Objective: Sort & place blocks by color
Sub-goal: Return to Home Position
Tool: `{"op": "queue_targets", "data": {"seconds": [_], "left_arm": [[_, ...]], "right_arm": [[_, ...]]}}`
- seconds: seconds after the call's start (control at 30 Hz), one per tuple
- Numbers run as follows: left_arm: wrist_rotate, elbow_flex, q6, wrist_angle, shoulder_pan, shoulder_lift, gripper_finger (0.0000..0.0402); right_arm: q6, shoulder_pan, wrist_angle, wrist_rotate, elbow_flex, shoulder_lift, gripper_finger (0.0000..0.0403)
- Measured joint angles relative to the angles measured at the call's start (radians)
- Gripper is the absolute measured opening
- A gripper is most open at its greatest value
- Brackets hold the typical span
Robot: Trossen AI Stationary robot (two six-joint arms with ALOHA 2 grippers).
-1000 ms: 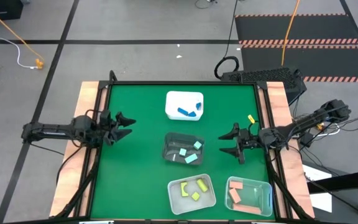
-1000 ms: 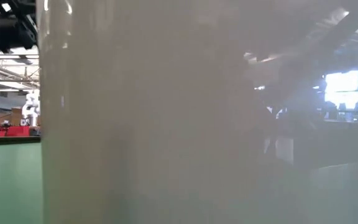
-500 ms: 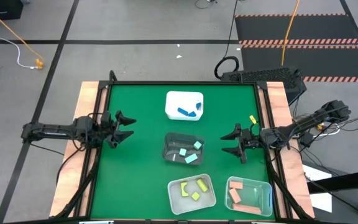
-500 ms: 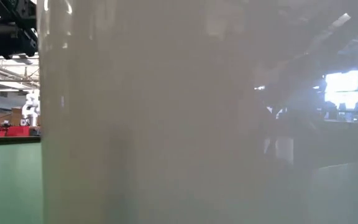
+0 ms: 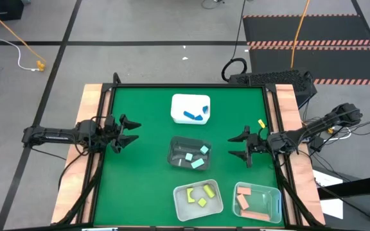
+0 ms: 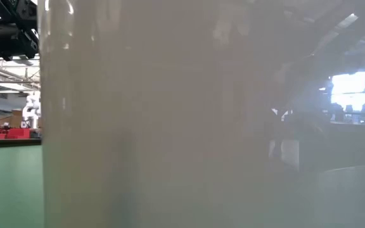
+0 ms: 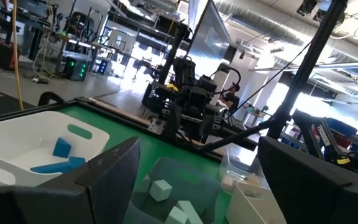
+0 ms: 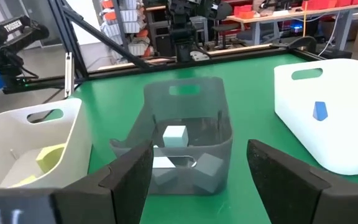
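Four tubs [image 5: 175,102] hold colour-sorted blocks [image 5: 189,115]; one yellow bit [image 5: 259,122], not a block, sits on the right arm. Left jaws and right jaws gape empty.

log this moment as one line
left gripper: open, empty, near left table edge | right gripper: open, empty, near right edge | blocks: all in tubs, grouped by color
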State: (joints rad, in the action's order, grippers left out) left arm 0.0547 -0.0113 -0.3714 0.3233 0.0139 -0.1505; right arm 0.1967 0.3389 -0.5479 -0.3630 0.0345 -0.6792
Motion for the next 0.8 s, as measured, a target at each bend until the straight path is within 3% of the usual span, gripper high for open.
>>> {"op": "queue_targets", "data": {"seconds": [0.57,0.8], "left_arm": [[0.000,-0.001,0.000,-0.001,0.000,0.000,0.0324],[0.000,-0.001,0.000,0.000,0.000,0.000,0.0324]], "right_arm": [[0.000,0.003,0.000,0.002,-0.002,0.016,0.0249],[0.000,-0.016,0.006,0.002,-0.002,0.147,0.0249]]}}
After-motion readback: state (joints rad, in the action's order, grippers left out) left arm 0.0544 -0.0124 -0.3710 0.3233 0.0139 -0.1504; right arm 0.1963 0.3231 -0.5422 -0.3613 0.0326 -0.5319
